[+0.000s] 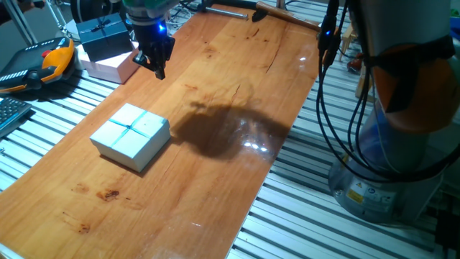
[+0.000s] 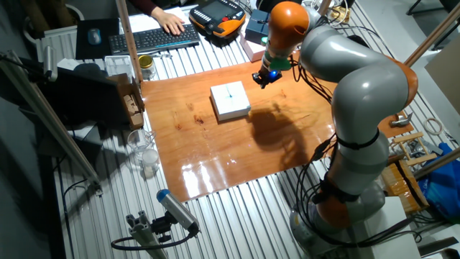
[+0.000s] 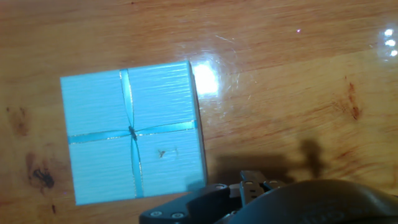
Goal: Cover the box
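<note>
The small square pale blue box (image 1: 131, 136), its ribbon-crossed lid on, sits on the glossy wooden surface (image 1: 215, 180). The black end effector (image 1: 156, 57) hangs in the air at about one o'clock from it, well apart, holding nothing; its fingers are closed.
</note>
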You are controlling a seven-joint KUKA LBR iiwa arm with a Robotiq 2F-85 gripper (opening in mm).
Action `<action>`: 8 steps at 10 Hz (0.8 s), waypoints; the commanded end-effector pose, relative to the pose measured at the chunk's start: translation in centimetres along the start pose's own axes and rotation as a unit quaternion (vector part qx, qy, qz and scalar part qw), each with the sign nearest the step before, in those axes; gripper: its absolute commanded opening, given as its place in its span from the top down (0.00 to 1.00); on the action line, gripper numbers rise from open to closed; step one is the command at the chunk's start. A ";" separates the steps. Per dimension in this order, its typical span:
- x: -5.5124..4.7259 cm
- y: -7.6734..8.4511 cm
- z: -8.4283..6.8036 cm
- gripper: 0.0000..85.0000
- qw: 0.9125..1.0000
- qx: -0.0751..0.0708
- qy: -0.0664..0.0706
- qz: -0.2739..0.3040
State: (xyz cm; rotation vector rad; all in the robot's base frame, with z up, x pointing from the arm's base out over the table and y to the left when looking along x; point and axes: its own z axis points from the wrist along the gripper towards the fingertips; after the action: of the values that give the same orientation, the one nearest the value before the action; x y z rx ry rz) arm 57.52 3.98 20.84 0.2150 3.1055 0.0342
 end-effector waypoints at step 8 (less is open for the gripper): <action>2.2 -1.3 -3.8 1.00 1.000 -0.007 0.004 -0.018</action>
State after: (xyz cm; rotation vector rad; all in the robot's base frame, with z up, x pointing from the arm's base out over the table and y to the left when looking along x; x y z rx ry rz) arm 54.98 2.95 24.57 0.1558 3.1153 0.0569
